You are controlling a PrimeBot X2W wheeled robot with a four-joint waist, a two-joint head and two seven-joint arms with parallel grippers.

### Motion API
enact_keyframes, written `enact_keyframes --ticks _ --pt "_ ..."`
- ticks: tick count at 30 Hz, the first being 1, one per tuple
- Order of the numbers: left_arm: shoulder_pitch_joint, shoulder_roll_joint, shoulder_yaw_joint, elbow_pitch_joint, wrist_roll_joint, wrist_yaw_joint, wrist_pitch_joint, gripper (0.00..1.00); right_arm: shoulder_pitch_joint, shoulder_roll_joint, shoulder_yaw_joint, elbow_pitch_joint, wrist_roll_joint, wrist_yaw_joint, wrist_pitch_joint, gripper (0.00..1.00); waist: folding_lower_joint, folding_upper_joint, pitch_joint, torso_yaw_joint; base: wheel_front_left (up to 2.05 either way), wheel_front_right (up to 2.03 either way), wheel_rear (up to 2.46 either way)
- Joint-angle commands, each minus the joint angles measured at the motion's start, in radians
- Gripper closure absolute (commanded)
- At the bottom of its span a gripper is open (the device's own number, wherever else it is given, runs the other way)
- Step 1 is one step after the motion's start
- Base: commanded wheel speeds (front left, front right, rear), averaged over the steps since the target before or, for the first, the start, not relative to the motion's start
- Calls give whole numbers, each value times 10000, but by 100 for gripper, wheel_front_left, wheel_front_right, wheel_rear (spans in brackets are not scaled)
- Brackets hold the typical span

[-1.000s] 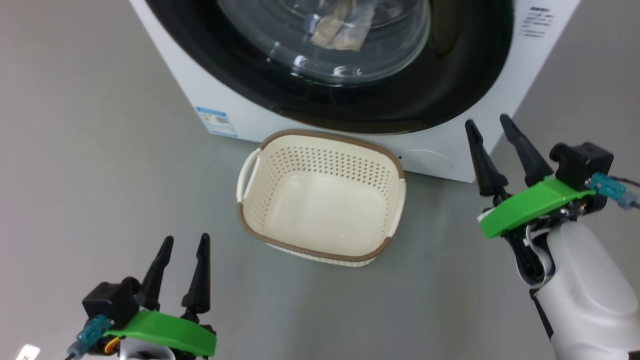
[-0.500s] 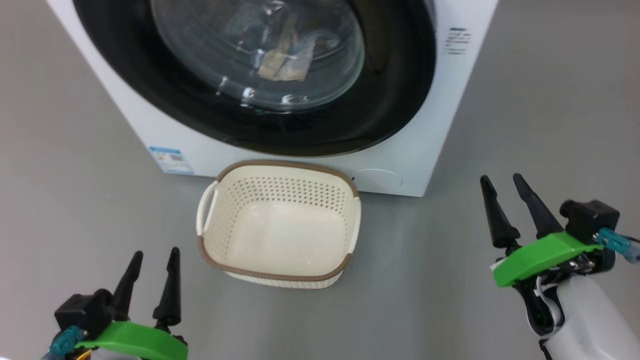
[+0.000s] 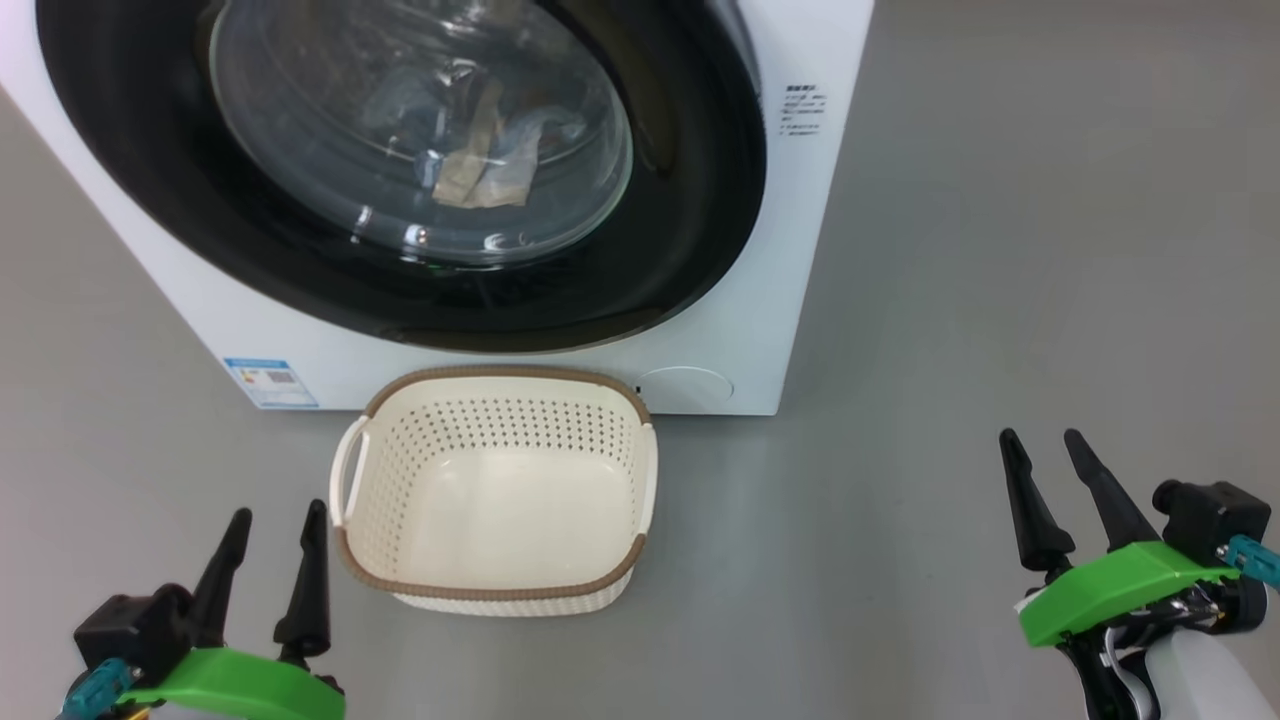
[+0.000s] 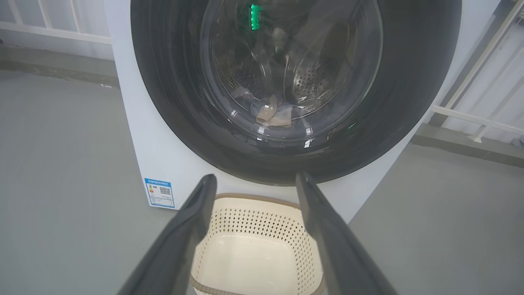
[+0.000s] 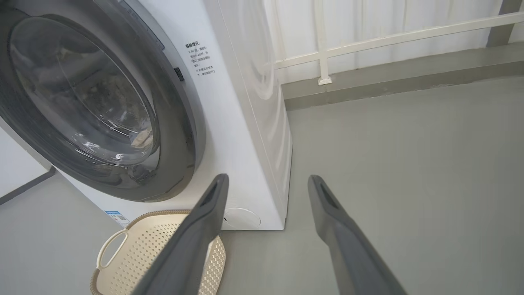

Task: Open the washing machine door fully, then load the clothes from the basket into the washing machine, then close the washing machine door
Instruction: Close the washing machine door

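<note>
Head view, from the left: my left gripper (image 3: 280, 508) hangs low over the grey floor (image 3: 1000, 250), fingers spread and holding nothing. Just to its right sits the basket (image 3: 500, 374), empty, its far rim close to the foot of the washing machine (image 3: 770, 260), near the blue label (image 3: 270, 382). Above it the washing machine door (image 3: 690, 200) looks shut flush against the front. Through the glass I see a few clothes (image 3: 485, 170) lying in the drum. Far right, my right gripper (image 3: 1038, 433) also stands spread and empty, well apart from the machine's corner.

I judge the door to be the stiff, heavy piece: a rigid hinged ring that needs a firm push to latch. Its black rim is glossy and likely slick, and the glass bowl is the fragile part. So I would press or pull at the rim's edge away from the hinge, though I cannot tell which side that is. The basket looks like light, stiff plastic, best taken by a side handle.

Against a second ago, my head has swung, so machine and basket sit further left in view; they themselves have not shifted. My right gripper, then just beside the machine's lower right corner, is now clear of it. Both grippers were spread then too.
</note>
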Motion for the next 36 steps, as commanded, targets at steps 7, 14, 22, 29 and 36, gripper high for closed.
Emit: enact_keyframes --ticks 7,14,22,29,36 --pt "59 449 578 -160 -125 -16 -65 0 437 -100 -102 -371 -98 -13 -48 0 0 0 -248 -365 0 0 0" --pt "219 514 833 -99 -185 -16 -65 0 793 -117 -148 -439 -110 -13 -48 0 0 0 -448 -607 0 0 0" --pt "400 531 916 -102 -75 -16 -65 0 1150 -148 -116 -522 -136 -13 -48 0 0 0 -563 -752 0 0 0" --pt "513 459 934 -63 10 -16 -65 0 1302 -170 -3 -567 -184 -13 -48 0 0 0 -591 -753 0 0 0" --pt "572 427 1007 -71 22 -16 -65 0 1360 -156 50 -580 -188 -13 -48 0 0 0 -653 -729 0 0 0"
